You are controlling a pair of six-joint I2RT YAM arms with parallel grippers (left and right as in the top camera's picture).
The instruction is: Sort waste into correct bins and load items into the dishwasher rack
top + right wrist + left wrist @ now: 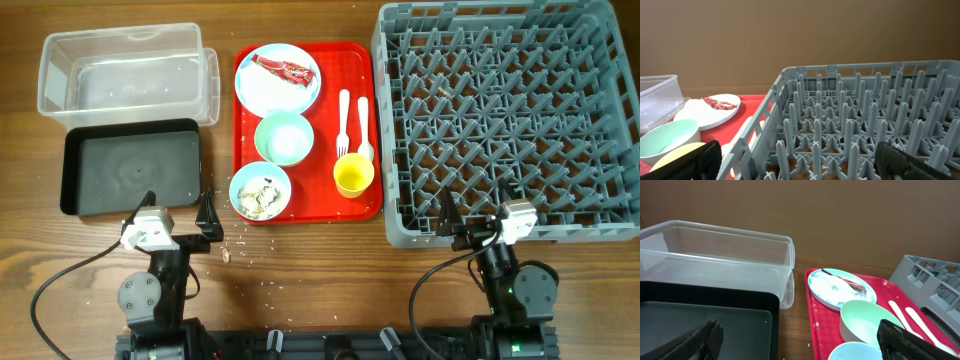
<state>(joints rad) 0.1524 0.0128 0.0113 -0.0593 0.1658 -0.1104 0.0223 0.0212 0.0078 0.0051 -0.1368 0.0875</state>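
Wrapper (285, 70) on plate (258, 92), far ahead of spread left tool (180, 208); right tool (476, 205) spread at rack (520, 100)

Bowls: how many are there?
2. An empty pale mint round bowl sits midway on the flat red serving tray; a pale blue round bowl holding beige food scraps, at its near-left corner.

Red for serving tray (325, 150) and wrapper (285, 70), pale blue for plate (262, 92), yellow for cup (353, 176), white for fork (343, 115). Grey, grid-patterned, for rack (386, 130); black for shallow tray (130, 170); brown wood grain for table (320, 280).
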